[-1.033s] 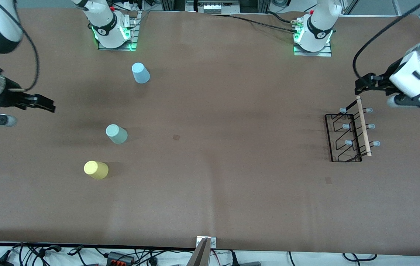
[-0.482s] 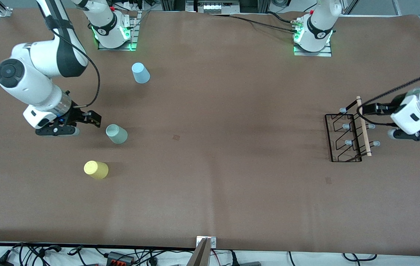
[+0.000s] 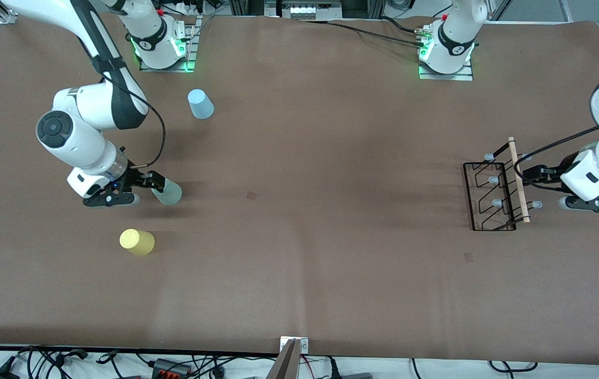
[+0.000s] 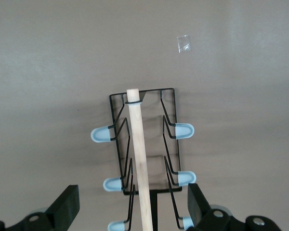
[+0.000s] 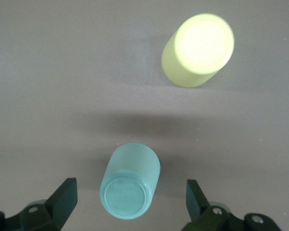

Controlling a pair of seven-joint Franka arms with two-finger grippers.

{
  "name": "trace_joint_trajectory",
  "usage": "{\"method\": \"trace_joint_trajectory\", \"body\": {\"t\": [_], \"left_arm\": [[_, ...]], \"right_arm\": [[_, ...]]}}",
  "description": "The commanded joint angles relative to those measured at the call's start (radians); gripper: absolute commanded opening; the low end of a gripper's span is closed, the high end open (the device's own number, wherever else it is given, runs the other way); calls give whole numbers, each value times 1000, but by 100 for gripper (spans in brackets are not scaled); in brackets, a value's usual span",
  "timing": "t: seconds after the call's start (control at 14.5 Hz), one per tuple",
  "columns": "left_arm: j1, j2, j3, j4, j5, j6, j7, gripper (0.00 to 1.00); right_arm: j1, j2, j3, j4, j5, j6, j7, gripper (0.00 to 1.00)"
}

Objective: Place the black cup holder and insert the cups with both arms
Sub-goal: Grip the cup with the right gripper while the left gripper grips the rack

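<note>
The black cup holder [image 3: 483, 196] stands at the left arm's end of the table, its wooden rod [image 3: 519, 181] along the top. My left gripper [image 3: 530, 176] is open above it, and in the left wrist view the rod [image 4: 137, 144] runs beneath the spread fingers [image 4: 66, 206] without touching them. The pale green cup [image 3: 169, 192] stands upside down toward the right arm's end. My right gripper [image 3: 156, 184] is open above it; the cup [image 5: 130, 185] sits below the fingers [image 5: 65, 196], apart from both. The yellow cup [image 3: 137, 242] stands nearer the front camera, and the light blue cup [image 3: 200, 103] stands farther from it.
The brown table mat [image 3: 305, 221] lies bare between the cups and the holder. Both arm bases [image 3: 160, 45] stand along the table edge farthest from the front camera. Cables and a metal bracket [image 3: 293, 347] sit at the edge nearest it.
The right gripper has come in from the table's end and lowered toward the pale green cup. The left gripper has moved down toward the holder and is still above its wooden rod. Both stayed open.
</note>
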Motion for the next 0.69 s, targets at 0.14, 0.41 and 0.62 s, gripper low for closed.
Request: {"method": "trace_joint_trajectory", "body": {"t": [0.14,0.41,0.62], "left_arm": [[6,-75,-3,-174,13,134,21,99],[24,-66,-3,-242,13,197,21,94],[26,-66,-3,-267,13,201,12,70]], "right_arm": [[2,12,6,-31,10,20,10,100],[2,21,15,-51,10,20,56,100],[2,31,27,-75,10,29,96,100]]}}
